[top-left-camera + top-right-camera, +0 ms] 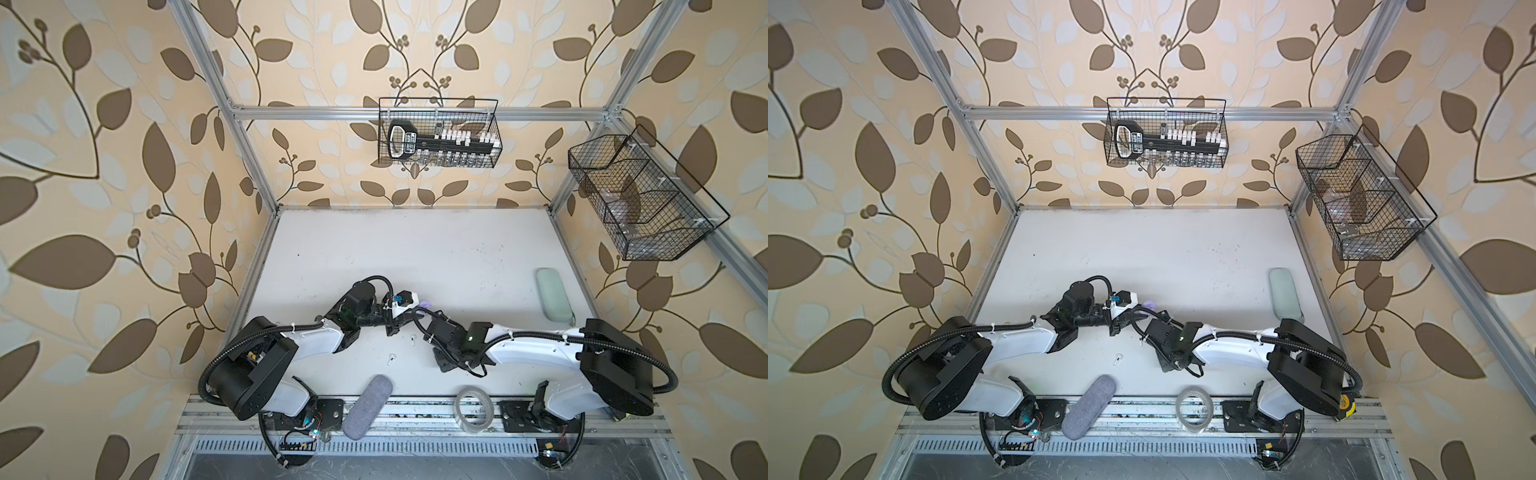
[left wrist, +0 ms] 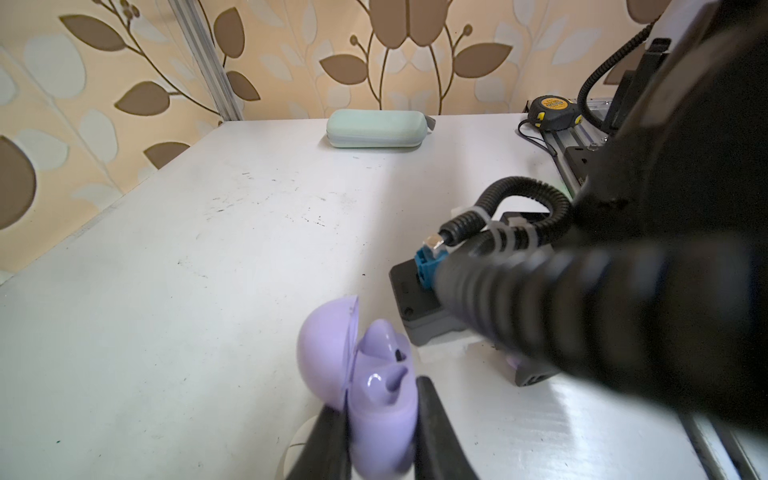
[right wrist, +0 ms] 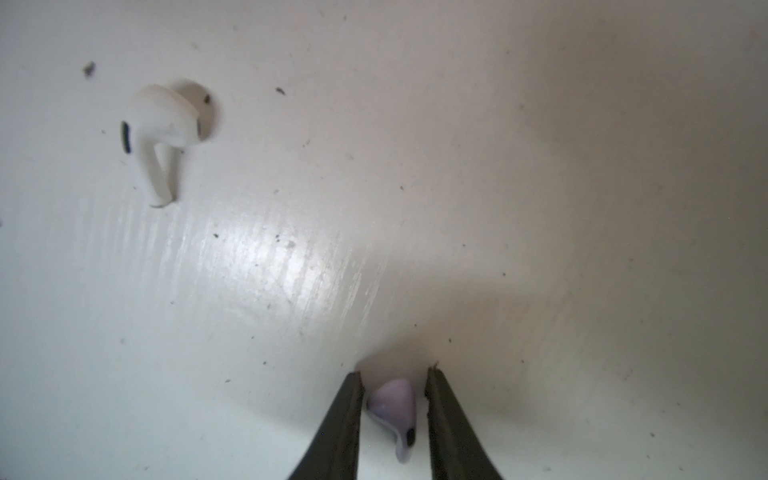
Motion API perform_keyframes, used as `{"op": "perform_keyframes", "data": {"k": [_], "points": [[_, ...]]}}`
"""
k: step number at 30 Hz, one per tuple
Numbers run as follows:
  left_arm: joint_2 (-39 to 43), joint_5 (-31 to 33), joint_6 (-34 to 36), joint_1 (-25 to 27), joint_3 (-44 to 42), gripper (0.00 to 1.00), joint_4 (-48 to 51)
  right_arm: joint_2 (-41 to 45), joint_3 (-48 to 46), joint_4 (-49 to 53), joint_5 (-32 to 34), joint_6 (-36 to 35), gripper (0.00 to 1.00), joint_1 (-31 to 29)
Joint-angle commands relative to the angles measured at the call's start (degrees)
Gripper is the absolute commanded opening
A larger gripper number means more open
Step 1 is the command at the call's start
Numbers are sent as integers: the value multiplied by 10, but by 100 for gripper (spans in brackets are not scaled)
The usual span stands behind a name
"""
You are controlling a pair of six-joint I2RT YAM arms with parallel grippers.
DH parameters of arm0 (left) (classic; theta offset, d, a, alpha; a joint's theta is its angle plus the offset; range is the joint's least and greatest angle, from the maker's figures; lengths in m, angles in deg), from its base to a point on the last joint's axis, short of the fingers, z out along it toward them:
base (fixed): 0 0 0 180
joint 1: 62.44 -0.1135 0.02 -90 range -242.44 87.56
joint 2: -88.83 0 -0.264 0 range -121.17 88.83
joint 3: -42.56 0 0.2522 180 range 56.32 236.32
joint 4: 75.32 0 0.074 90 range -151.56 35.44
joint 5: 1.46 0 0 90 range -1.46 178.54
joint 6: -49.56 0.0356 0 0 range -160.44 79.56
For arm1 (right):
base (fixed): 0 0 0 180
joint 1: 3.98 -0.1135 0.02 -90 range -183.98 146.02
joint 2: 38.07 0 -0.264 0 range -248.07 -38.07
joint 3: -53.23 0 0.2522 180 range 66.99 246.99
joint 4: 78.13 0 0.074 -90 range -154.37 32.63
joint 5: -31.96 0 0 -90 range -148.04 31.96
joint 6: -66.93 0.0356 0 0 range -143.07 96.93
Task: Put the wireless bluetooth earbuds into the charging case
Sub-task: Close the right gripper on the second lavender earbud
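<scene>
1. A white earbud (image 1: 390, 360) is lying loose on the table (image 1: 415, 257).
2. The right gripper (image 3: 395, 372) is straddling the lilac earbud (image 3: 392, 401) with narrow jaws, likely for pinching.
3. The left gripper (image 2: 378, 395) is clamping the open charging case (image 2: 376, 432) in its jaws, steadying it for insertion.

Your lilac charging case (image 2: 374, 386) is hinged open, lid tipped back, pinched in the left gripper (image 2: 379, 405). A lilac earbud (image 3: 395, 409) lies on the table (image 3: 540, 166) between the right gripper (image 3: 395, 372)'s parted fingers (one nearly touching it). A white earbud (image 1: 413, 340) lies near it, with a second white earbud (image 1: 390, 360) apart from both.
</scene>
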Motion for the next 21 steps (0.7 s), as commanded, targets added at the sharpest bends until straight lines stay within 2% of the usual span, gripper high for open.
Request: {"op": "perform_keyframes", "data": {"k": [1,16,21], "points": [[-3,2,-4,6,17,0,-15,-19,3,23,1,-5,28,-4],[-5,4,-5,5,20,0,-14,-12,-4,32,2,-4,26,-7],[-4,4,-5,5,19,0,-13,-13,-5,32,2,-3,23,-7]]}}
